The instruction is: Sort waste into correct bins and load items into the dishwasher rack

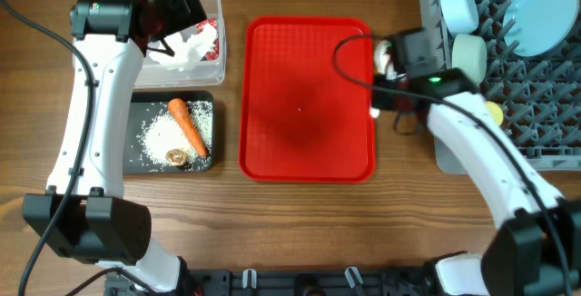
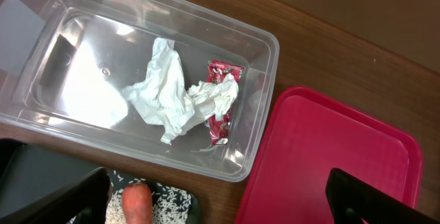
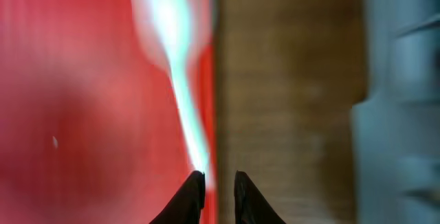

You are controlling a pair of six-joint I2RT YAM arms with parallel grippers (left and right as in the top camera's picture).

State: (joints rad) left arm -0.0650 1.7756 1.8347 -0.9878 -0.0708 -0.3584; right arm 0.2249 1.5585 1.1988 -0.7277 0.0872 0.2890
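Right pincer (image 3: 218, 183): nearly closed but empty, above the handle tip of the white plastic spoon (image 3: 172, 52). Spoon blurred, bowl outward over the red tray (image 3: 75, 114) edge, near the dishwasher rack (image 3: 402, 114). Likely light, stiff and slippery; a mid-handle hold looks steadier. Left pincer (image 2: 216, 207): wide open, empty.

Left hand (image 2: 214, 195) wide, right hand (image 3: 218, 191) narrow.

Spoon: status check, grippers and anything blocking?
Left gripper open, empty, over clear tub. Right gripper nearly shut but empty, above white spoon, at red tray's right edge. Nothing seen blocking way to rack.
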